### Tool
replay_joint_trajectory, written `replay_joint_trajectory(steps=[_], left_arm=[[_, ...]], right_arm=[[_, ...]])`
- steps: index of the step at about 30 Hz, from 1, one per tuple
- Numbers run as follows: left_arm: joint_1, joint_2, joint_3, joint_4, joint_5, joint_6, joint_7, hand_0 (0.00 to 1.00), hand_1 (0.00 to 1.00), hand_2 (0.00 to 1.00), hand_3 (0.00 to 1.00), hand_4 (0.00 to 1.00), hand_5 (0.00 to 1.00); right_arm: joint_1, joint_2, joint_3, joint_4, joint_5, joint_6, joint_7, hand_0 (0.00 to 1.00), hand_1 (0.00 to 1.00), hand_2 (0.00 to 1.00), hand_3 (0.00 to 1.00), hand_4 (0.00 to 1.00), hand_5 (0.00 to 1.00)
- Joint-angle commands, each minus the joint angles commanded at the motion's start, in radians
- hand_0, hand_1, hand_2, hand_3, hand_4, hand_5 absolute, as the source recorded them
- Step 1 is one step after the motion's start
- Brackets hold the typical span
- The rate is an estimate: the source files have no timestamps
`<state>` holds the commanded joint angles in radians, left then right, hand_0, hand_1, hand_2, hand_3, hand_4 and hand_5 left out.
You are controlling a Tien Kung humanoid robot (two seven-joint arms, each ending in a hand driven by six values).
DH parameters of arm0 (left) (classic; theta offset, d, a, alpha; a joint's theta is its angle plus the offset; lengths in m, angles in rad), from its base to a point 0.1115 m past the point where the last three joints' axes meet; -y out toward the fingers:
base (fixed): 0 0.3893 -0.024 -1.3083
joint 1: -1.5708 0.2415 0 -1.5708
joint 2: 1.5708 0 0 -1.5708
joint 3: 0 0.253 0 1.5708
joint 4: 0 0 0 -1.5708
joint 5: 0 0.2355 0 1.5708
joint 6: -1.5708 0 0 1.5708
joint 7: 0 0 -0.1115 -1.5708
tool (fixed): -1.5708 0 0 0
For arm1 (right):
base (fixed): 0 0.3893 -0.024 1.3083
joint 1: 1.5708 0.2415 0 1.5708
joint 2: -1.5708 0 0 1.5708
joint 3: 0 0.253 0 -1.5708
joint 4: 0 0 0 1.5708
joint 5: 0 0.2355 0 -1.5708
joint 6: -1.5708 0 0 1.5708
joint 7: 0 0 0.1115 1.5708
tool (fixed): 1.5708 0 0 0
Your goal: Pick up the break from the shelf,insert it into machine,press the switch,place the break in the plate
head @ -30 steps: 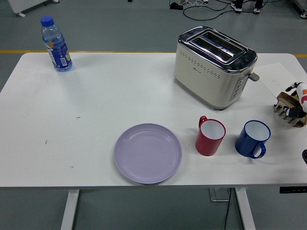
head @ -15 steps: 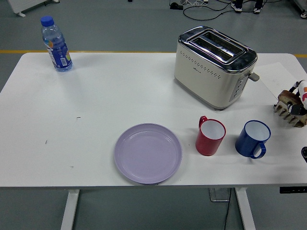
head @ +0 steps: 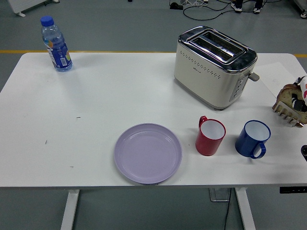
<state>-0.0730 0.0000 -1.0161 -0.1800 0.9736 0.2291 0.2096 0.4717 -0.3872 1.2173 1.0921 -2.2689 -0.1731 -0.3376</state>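
Setting: grey floor with a yellow line, cables at top; white table (head: 96,96) spanning the view.

Far left: water bottle (head: 56,44), blue cap, upright, well apart from everything else.

Far right of centre: toaster (head: 213,67), cream body, chrome top, two empty slots whose long axis runs from upper left to lower right; lever on its right-hand end.

Near edge: lilac plate (head: 147,153), empty. Right of it, red mug (head: 210,136) and blue mug (head: 253,139), both upright and empty.

Right edge: metal rack (head: 287,112), its tines just showing, with a bread slice (head: 289,92) standing on it. The bread sits right of the toaster, well apart from the slots.

Right hand (head: 300,96): only a cropped, partly black piece at the frame edge, against the bread; it grips the slice. It is the nearer hand; the slice must travel leftward and up to the slots.

Left hand: not visible.
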Motion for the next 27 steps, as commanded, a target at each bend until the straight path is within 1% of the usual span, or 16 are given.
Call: replay_joint_trajectory(steps=[1,2,7,8,9,13,14,19,20,25,26,27], left_arm=[[0.0,0.0,0.0,0.0,0.0,0.0,0.0,0.63,0.488,0.506,0.524,0.271,0.83],[0.0,0.0,0.0,0.0,0.0,0.0,0.0,0.631,0.488,0.505,0.524,0.271,0.828],[-0.001,0.0,-0.002,0.0,0.002,0.0,0.001,0.631,0.488,0.505,0.524,0.271,0.828],[-0.001,0.0,-0.002,0.0,0.002,0.001,0.001,0.631,0.488,0.504,0.524,0.27,0.825],[-0.002,0.0,-0.002,0.0,0.002,0.001,0.001,0.631,0.488,0.504,0.524,0.27,0.825],[-0.002,0.0,-0.004,0.0,0.004,0.001,0.002,0.631,0.488,0.504,0.524,0.27,0.825],[-0.003,0.0,-0.004,0.0,0.003,0.001,0.002,0.631,0.488,0.504,0.524,0.271,0.827],[-0.004,0.0,-0.003,0.0,-0.003,0.002,0.0,0.631,0.488,0.504,0.524,0.271,0.827],[-0.004,0.0,-0.003,0.0,-0.003,0.002,0.0,0.631,0.489,0.503,0.524,0.272,0.827],[-0.009,0.0,-0.006,0.0,0.001,0.001,0.003,0.631,0.489,0.503,0.524,0.272,0.827],[-0.01,0.0,-0.006,0.0,0.001,0.001,0.003,0.63,0.488,0.502,0.524,0.272,0.826],[-0.01,0.0,-0.005,0.0,0.001,0.001,0.003,0.63,0.488,0.502,0.524,0.272,0.826]], right_arm=[[0.003,-0.004,-0.001,0.0,0.0,-0.015,0.008,0.394,0.424,0.452,0.515,0.43,0.002],[0.004,-0.006,-0.002,0.0,0.0,-0.02,0.011,0.361,0.408,0.44,0.508,0.392,0.002],[0.014,-0.023,0.002,0.004,0.0,-0.077,0.04,0.361,0.408,0.44,0.508,0.392,0.002],[0.015,-0.026,0.002,0.006,0.0,-0.083,0.043,0.33,0.394,0.431,0.504,0.386,0.002],[0.018,-0.03,0.004,0.009,0.0,-0.095,0.049,0.33,0.394,0.431,0.504,0.386,0.002],[0.028,-0.046,0.004,0.032,0.0,-0.116,0.056,0.33,0.394,0.431,0.504,0.386,0.002],[0.031,-0.051,0.003,0.039,0.0,-0.119,0.057,0.295,0.369,0.412,0.497,0.377,0.002],[0.073,-0.077,-0.01,0.092,0.0,-0.14,0.058,0.295,0.369,0.412,0.497,0.377,0.002],[0.077,-0.079,-0.011,0.096,0.0,-0.141,0.057,0.251,0.343,0.393,0.493,0.368,0.002],[0.154,-0.089,-0.041,0.141,0.011,-0.127,0.027,0.251,0.343,0.393,0.493,0.368,0.002],[0.177,-0.09,-0.051,0.149,0.013,-0.123,0.016,0.227,0.321,0.383,0.486,0.39,0.002],[0.196,-0.09,-0.059,0.155,0.013,-0.12,0.009,0.227,0.321,0.383,0.486,0.39,0.002]])
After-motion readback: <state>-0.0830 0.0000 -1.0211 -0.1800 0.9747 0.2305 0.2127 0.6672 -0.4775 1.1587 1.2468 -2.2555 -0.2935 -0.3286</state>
